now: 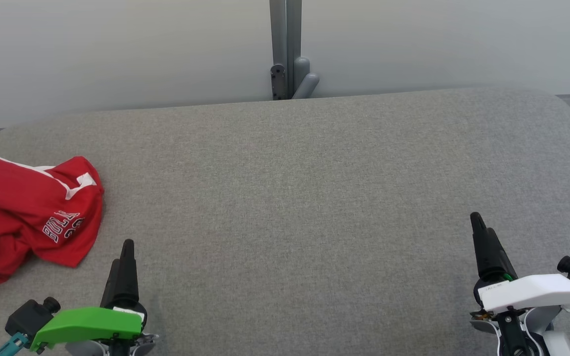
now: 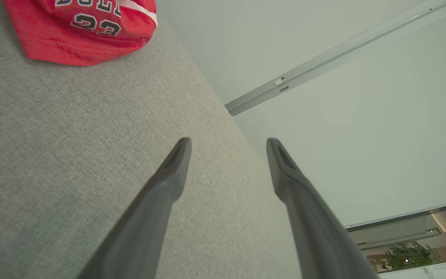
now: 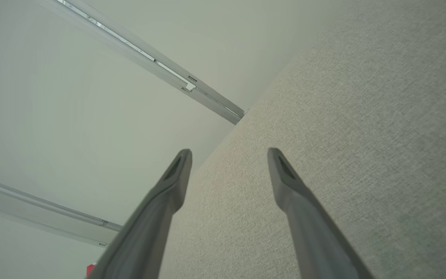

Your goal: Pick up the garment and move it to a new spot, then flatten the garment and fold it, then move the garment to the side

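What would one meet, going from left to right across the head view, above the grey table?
red garment → left end effector, open → grey post at the far wall → right end effector, open

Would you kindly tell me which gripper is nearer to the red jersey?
Left. The left gripper hovers just beside the near corner of the red jersey, not touching it; the right gripper is far across the grey surface, on the opposite side.
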You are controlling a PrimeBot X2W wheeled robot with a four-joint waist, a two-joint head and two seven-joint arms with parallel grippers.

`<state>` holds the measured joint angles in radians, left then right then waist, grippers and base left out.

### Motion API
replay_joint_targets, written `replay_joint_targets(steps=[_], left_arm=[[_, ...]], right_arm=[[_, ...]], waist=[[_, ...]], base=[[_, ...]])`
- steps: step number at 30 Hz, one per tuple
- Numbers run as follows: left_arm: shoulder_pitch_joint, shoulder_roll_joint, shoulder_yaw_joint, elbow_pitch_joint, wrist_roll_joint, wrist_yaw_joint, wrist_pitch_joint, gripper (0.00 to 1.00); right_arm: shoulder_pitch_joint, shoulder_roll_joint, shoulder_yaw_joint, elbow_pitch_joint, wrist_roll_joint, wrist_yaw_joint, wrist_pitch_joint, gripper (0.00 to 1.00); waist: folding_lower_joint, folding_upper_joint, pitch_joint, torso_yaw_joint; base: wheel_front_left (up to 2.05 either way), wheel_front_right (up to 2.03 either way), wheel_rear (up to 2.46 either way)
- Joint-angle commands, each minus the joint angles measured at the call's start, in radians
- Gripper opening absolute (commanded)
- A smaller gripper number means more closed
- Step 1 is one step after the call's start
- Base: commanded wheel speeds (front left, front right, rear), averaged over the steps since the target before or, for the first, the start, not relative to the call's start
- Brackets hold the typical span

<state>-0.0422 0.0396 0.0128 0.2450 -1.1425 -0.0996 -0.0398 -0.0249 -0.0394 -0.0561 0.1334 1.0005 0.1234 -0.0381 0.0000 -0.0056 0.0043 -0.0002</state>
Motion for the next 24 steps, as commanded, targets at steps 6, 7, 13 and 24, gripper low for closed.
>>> replay_joint_targets(steps=[6, 7, 13, 24], left_arm=[[-0.007, 0.007, -0.002, 0.003, 0.168, 0.004, -0.028, 1.00], [-0.007, 0.007, -0.002, 0.005, 0.190, 0.004, -0.032, 1.00], [-0.008, 0.012, -0.009, 0.015, 0.331, 0.007, -0.052, 1.00], [0.009, 0.018, -0.027, 0.015, 0.525, 0.025, -0.085, 1.00]], right_arm=[[-0.010, -0.015, 0.013, -0.026, -0.167, 0.005, -0.031, 1.00], [-0.010, -0.017, 0.013, -0.026, -0.186, 0.005, -0.034, 1.00], [-0.012, -0.031, 0.023, -0.023, -0.297, 0.005, -0.055, 1.00], [0.003, -0.035, 0.029, -0.029, -0.468, 0.006, -0.087, 1.00]], waist=[[0.0000, 0.0019, 0.000, 0.001], [0.0000, 0.0019, 0.000, 0.001], [0.0000, 0.0022, 0.000, 0.002], [0.0000, 0.0027, 0.002, 0.004]], base=[[0.00, 0.00, 0.00], [0.00, 0.00, 0.00], [0.00, 0.00, 0.00], [0.00, 0.00, 0.00]])
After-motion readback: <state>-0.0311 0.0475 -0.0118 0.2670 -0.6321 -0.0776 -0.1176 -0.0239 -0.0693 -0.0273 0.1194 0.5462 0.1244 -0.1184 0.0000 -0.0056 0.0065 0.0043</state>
